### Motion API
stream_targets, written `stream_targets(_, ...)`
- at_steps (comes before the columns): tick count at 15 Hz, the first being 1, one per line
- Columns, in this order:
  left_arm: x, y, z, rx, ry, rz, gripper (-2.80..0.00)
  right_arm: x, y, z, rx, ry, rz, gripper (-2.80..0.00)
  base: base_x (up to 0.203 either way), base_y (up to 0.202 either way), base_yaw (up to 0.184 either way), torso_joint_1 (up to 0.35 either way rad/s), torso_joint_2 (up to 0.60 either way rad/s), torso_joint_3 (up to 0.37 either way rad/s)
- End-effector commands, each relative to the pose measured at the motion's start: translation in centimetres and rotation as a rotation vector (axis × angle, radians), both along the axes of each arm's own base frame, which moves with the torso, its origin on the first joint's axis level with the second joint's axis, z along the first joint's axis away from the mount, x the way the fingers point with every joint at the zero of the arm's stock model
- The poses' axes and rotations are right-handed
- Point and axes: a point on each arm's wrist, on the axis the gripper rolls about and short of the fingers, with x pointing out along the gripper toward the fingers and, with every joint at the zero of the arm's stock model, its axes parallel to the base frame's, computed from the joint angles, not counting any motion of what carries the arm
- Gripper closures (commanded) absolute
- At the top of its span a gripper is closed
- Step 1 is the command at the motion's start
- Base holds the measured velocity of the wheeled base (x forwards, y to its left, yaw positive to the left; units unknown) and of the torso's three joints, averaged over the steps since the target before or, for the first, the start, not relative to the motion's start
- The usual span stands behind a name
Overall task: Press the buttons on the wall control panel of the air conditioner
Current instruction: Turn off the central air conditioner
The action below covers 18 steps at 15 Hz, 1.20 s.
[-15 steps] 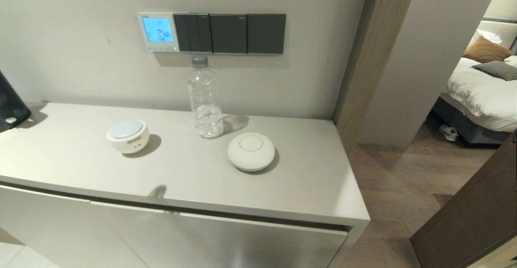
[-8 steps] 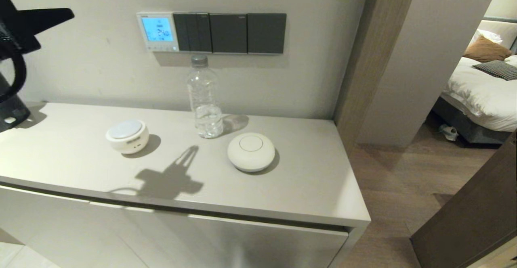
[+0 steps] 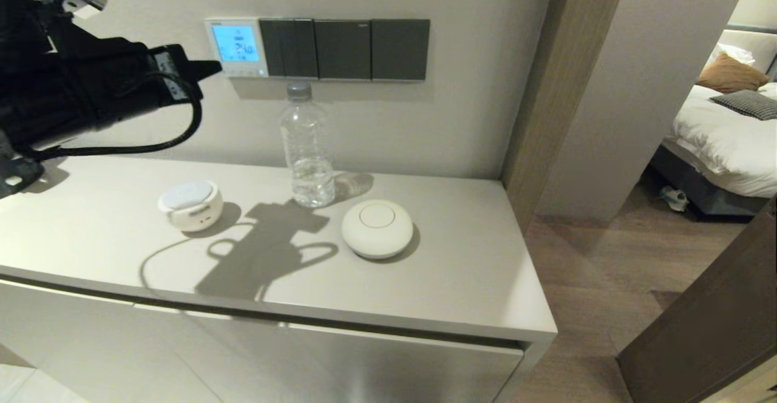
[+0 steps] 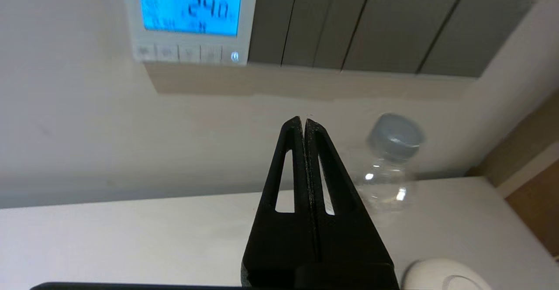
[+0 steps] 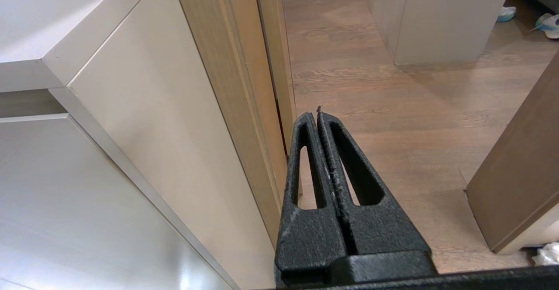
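Note:
The white wall control panel (image 3: 237,47) hangs on the wall above the counter, its screen glowing light blue with digits; it also shows in the left wrist view (image 4: 190,17). A row of small pale buttons (image 3: 244,73) runs along its bottom edge, and shows in the left wrist view (image 4: 188,53). My left gripper (image 3: 215,67) is shut and empty, raised at panel height, its tip just left of the panel's lower left corner; in the left wrist view (image 4: 304,119) the tips are below the buttons. My right gripper (image 5: 318,112) is shut and parked low beside the cabinet, outside the head view.
Dark grey rocker switches (image 3: 344,49) sit right of the panel. On the counter (image 3: 461,281) stand a clear water bottle (image 3: 306,148) under the switches, a white round device (image 3: 190,204) and a white puck (image 3: 377,228). A wooden door frame (image 3: 546,87) bounds the right.
My left arm has swung in from the far left edge and rightward, bringing its shut tip close to the panel. Its shadow has spread across the counter.

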Motion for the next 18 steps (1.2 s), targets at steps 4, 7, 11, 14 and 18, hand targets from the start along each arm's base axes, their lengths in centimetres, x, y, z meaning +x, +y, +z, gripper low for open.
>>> stream_targets(4, 5.1, -1.9, -3.7, 0.016, 0.065, 0.074, 0.00, 0.0, 0.0, -0.1, 0.000, 0.003, 0.000, 0.00, 0.000, 0.000, 0.000, 0.000, 0.00, 0.000)
stream_targets(7, 6.8, -2.3, -3.7, 0.011, 0.013, 0.156, 0.00, 0.0, 0.0, -0.1, 0.000, 0.003, 0.000, 0.00, 0.000, 0.000, 0.000, 0.000, 0.00, 0.000)
stream_targets(11, 8.6, -2.8, -3.9, 0.010, -0.010, 0.160, 0.00, 0.0, 0.0, -0.1, 0.000, 0.003, 0.000, 0.00, 0.000, 0.000, 0.000, 0.000, 0.00, 0.000)
stream_targets(14, 9.7, -3.1, -3.6, 0.000, -0.031, 0.157, 0.00, 0.0, 0.0, -0.1, 0.000, 0.003, 0.000, 0.00, 0.000, 0.000, 0.000, 0.000, 0.00, 0.000)
stream_targets(18, 9.8, -3.1, -3.4, -0.004, -0.040, 0.155, 0.00, 0.0, 0.0, -0.1, 0.000, 0.003, 0.000, 0.00, 0.000, 0.000, 0.000, 0.000, 0.00, 0.000)
